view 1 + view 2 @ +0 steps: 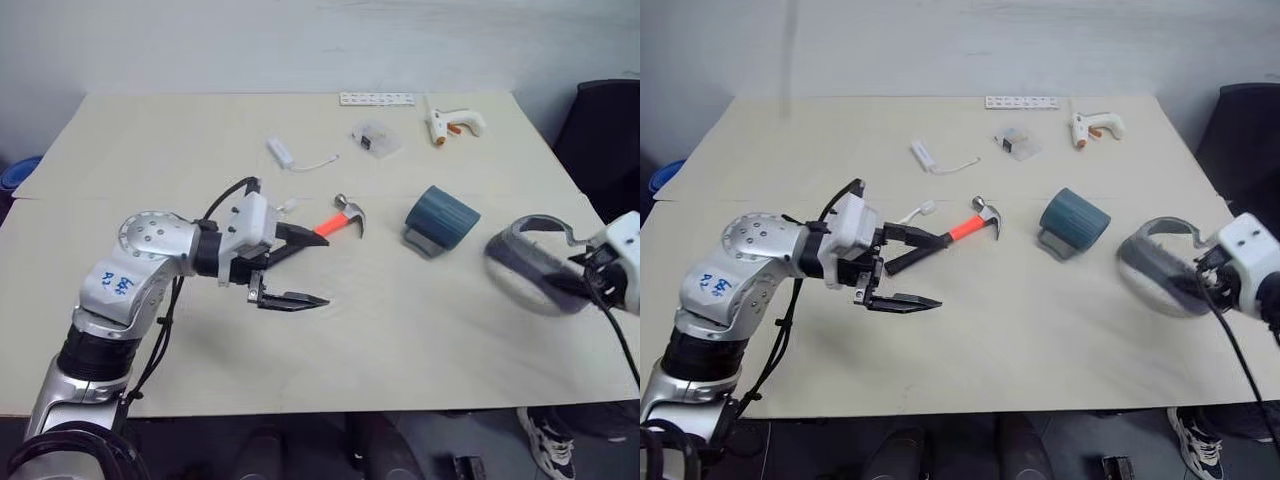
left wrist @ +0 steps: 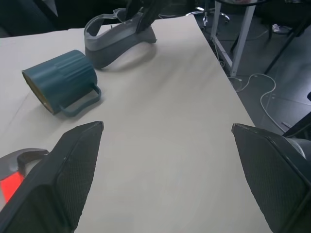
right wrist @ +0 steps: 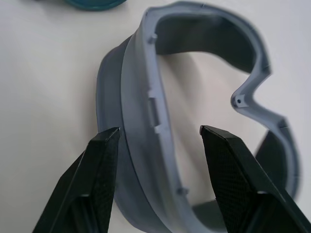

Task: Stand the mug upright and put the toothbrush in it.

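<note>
Nothing is done yet: the mug lies on its side mid-counter. Left tool gapes empty; right tool, half-open, straddles the grey band, gripping nothing.

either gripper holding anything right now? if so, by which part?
Nothing is held. The left gripper is open over bare table. The right gripper is open, its fingers straddling the rim of the grey curved band without closing on it.

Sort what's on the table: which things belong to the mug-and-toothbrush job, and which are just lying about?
Job: dark teal ribbed mug, lying on its side; slim white translucent toothbrush.
Lying about: red-and-black-handled hammer; grey curved band; white adapter with cable; white glue gun; white strip.
</note>
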{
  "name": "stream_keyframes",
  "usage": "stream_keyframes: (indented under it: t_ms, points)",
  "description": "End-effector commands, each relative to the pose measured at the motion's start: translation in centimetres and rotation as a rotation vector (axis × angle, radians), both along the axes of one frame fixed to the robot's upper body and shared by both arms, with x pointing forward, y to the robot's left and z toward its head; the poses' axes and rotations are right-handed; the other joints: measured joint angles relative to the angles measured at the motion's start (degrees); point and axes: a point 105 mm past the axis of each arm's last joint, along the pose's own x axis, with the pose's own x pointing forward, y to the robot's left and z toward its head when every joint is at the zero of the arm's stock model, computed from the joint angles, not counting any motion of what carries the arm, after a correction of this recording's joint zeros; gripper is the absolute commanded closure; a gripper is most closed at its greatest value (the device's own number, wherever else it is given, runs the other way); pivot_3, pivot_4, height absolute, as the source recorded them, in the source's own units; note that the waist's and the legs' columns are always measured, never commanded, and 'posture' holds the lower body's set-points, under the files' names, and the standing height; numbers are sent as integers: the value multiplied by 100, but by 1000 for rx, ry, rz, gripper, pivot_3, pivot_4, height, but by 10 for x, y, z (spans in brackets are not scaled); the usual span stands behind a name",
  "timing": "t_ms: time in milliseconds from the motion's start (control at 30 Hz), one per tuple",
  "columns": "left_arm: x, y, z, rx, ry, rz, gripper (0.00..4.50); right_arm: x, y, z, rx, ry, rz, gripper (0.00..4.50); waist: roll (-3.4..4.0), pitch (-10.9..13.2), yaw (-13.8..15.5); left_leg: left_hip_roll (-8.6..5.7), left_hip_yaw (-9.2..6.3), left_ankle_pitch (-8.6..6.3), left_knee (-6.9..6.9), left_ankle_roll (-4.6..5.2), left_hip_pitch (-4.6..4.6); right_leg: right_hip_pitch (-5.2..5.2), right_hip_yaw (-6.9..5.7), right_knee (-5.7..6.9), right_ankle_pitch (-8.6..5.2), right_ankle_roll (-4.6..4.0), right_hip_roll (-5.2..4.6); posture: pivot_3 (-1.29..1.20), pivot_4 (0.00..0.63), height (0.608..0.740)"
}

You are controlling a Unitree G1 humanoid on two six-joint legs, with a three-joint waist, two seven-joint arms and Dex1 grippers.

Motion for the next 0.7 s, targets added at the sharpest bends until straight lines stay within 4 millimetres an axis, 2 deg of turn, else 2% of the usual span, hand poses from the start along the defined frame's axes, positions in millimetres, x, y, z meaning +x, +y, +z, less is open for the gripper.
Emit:
stream_keyframes:
  t_ms: [33,167,267,333,400,500,567,700]
  points:
    - [-4,12,12,-14,-51,51,0,2,33,60,-12,-129,126,1751,20,5,-33,1,0,0,-4,0,-1,-1,5,2,0,0,0,0,150,740]
    - [-4,24,11,2,-57,101,0,3,65,73,-7,-116,261,1751,18,5,-31,16,-17,-1,-10,0,4,-2,-19,3,-9,-16,17,0,150,740]
    - [4,36,9,32,-71,163,0,-12,101,75,53,-49,461,1751,18,6,17,15,-18,-1,-12,0,-4,-9,-21,0,-10,-18,14,0,150,740]
    - [17,42,8,60,-87,232,0,-28,127,77,115,-15,615,1751,20,7,62,10,-15,-1,-11,0,-9,-14,-20,-2,-9,-15,7,0,150,740]
    - [29,44,6,88,-109,278,0,-41,144,73,145,27,720,1751,20,8,72,6,-17,-1,-7,0,-11,-12,-24,-4,-7,-12,1,0,150,740]
    - [50,38,-2,152,-128,318,0,-56,162,59,142,88,837,1751,18,8,107,6,-20,-1,-2,1,-12,0,-29,-19,-2,-3,0,0,150,740]
    - [67,31,-6,180,-126,339,0,-57,170,53,158,86,850,1751,16,7,135,2,-18,-2,1,1,-12,6,-27,-30,3,5,-1,0,150,740]
    - [98,18,-18,219,-108,358,0,-48,171,45,162,38,779,1751,16,8,178,-2,-10,-2,6,1,-17,3,-20,-34,9,13,-2,0,150,740]
